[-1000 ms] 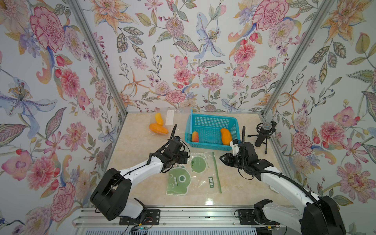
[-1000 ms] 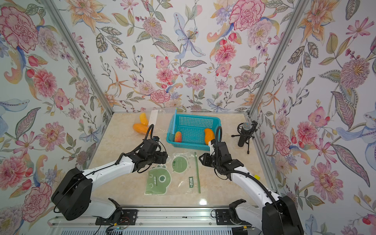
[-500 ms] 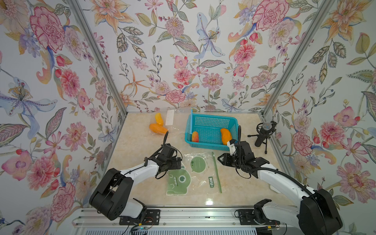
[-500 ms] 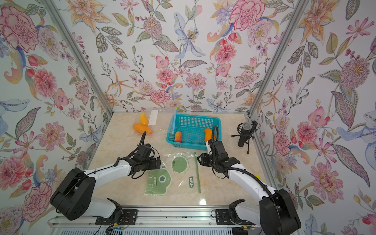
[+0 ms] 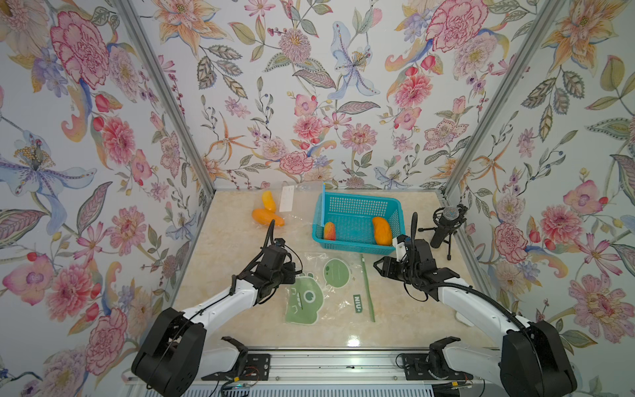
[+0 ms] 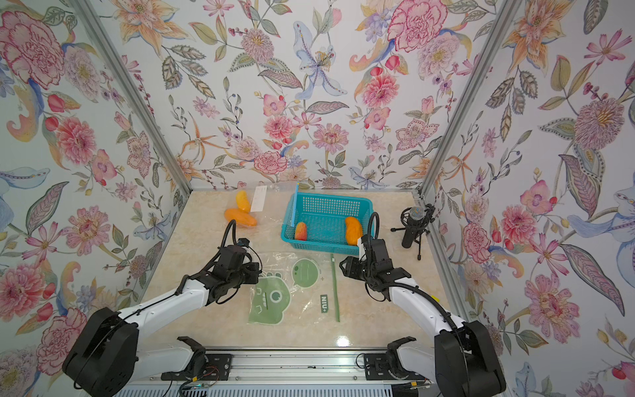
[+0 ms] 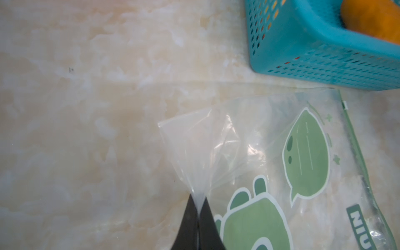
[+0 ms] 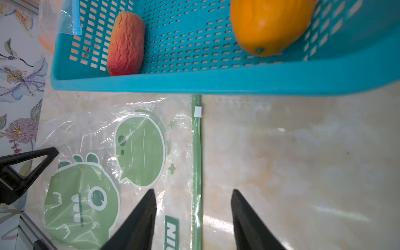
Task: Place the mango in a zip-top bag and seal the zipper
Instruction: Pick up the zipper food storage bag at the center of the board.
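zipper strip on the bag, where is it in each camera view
In a top view: zipper strip runs from the basket toward the robot, along the bag's edge nearest the right arm.
In a top view: zipper strip, same place.
Left wrist: along the bag's edge farthest from the shut left gripper.
Right wrist: between the fingers of the open right gripper.
Shared landmark: the blue basket.

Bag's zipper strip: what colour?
Green zipper strip, white slider; clearest in the right wrist view.
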Available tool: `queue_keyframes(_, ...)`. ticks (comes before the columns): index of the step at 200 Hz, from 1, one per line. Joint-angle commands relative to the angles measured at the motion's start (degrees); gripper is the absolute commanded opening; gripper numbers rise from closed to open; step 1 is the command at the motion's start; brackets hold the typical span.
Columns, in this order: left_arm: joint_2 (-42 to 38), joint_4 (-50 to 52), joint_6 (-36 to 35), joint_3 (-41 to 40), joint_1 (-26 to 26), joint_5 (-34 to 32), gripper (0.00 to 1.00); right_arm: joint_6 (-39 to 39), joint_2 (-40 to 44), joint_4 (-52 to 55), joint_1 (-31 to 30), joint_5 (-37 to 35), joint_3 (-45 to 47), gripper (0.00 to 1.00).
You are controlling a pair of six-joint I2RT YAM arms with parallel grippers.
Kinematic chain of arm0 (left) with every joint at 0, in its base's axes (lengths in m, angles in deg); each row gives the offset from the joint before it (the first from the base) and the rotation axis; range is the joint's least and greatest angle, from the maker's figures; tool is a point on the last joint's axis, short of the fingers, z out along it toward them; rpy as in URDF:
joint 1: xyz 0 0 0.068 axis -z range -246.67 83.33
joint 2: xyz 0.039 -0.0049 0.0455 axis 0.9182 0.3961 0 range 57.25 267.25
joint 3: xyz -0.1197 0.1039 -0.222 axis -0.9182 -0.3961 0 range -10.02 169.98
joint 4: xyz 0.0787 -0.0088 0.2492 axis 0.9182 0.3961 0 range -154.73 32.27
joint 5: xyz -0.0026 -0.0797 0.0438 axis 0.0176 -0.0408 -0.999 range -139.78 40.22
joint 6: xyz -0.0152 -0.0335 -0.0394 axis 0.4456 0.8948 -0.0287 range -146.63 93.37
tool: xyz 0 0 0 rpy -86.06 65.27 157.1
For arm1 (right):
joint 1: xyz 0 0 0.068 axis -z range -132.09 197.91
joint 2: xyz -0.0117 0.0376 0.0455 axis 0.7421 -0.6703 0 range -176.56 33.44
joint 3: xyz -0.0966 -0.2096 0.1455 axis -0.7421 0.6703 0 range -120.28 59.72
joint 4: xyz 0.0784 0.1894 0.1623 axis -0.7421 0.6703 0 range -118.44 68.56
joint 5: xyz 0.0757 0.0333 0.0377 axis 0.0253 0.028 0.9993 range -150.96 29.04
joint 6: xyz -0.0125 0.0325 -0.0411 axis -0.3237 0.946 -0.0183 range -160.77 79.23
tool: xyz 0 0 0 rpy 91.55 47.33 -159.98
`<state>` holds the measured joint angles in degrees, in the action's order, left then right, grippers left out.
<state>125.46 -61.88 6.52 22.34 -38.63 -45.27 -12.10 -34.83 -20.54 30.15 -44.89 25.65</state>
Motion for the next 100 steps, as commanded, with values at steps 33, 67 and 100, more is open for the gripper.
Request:
queue_keyframes(33,-22.91,-11.12,-13.13,-6.49,-0.52,8.14,0.00,-3.19,1.71,-20.53,6.35,20.08,8.26,0.78)
queue_keyframes(67,-30.49,-11.54,-14.62,-8.06,-0.52,9.11,0.00,-2.41,-2.35,-35.67,6.98,26.07,11.74,0.82)
queue_keyframes(100,-30.98,-12.08,-14.01,-7.52,-0.52,7.62,0.00,-1.63,-8.89,-51.34,3.99,26.44,13.13,0.83)
